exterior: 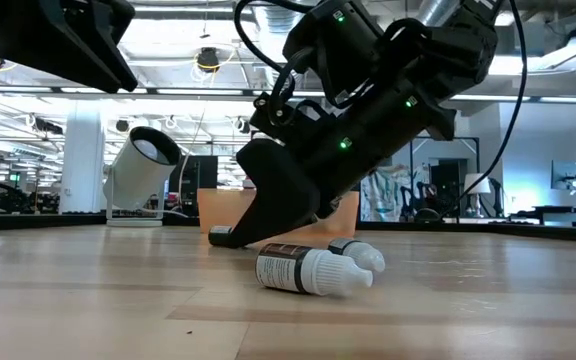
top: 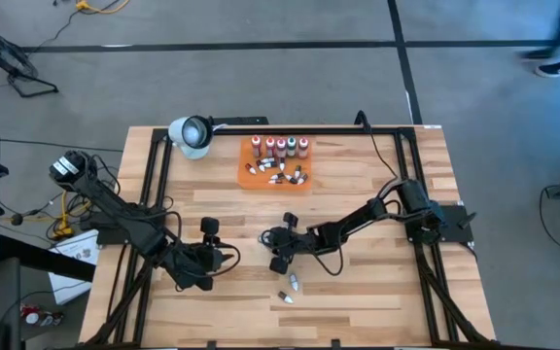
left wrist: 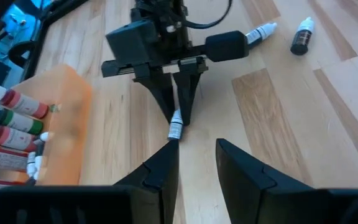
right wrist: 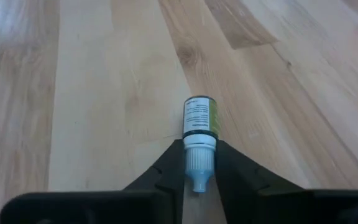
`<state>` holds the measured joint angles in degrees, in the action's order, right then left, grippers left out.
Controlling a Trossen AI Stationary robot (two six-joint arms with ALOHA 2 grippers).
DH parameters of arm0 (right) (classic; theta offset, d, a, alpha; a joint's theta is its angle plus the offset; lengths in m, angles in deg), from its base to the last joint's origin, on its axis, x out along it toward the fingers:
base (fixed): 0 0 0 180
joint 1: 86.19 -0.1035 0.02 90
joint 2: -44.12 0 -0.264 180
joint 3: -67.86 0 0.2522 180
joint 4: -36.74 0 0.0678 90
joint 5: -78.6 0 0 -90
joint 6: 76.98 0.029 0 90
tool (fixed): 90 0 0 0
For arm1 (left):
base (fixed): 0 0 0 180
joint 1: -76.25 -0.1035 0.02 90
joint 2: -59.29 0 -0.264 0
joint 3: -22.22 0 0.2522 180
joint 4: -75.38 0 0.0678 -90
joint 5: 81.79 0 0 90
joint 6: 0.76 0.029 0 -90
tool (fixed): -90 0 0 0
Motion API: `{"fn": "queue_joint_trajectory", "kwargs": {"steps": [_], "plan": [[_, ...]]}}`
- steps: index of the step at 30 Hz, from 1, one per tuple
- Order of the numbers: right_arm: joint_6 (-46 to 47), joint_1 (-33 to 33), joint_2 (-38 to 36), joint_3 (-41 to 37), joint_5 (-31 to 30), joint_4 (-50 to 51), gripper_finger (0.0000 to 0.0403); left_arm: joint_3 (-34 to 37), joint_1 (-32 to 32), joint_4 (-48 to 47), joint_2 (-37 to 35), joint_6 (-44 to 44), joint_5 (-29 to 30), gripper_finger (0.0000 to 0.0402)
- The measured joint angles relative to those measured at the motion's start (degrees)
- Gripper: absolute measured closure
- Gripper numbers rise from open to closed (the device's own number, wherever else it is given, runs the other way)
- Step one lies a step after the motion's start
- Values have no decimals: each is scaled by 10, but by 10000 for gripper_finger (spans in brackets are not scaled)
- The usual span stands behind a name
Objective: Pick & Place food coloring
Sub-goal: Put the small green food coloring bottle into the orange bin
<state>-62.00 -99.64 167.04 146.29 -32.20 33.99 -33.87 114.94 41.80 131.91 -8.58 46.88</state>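
Between right gripper (right wrist: pixel 199 167) fingers: pinching vial (right wrist: pixel 199 134) by white cap, jaws nearly closed. Judging pick step; next calling for lifting toward orange tray (top: pixel 246 175). Left gripper (left wrist: pixel 194 165) waiting, parted, empty.

The right gripper (top: pixel 278 249) sits low at table centre, its arm reaching in from 3 o'clock, the 2 fingers closed on a small vial (right wrist: pixel 199 134). The left gripper (top: pixel 214 243) waits toward 8 o'clock, its 2 fingers (left wrist: pixel 160 171) parted.
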Motion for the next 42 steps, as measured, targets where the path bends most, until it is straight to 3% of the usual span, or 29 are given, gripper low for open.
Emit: {"fn": "queue_joint_trajectory", "kwargs": {"steps": [12, 22, 27, 30, 42], "plan": [[-21, -3, -41, -2, -26, 44, 339, 0, -4, -17, 6, -7, 2, 302], [-30, -6, -156, -2, -160, 223, 339, 0, -11, -10, 6, -7, 2, 302], [-48, 32, -206, -2, -196, 273, 339, 0, -11, 21, 6, 9, -4, 302], [-56, 68, -226, -2, -192, 297, 339, 0, -13, 35, 6, 10, -8, 302], [-56, 198, -216, -1, -82, 311, 339, 0, -14, 43, 6, 10, -13, 302]]}}
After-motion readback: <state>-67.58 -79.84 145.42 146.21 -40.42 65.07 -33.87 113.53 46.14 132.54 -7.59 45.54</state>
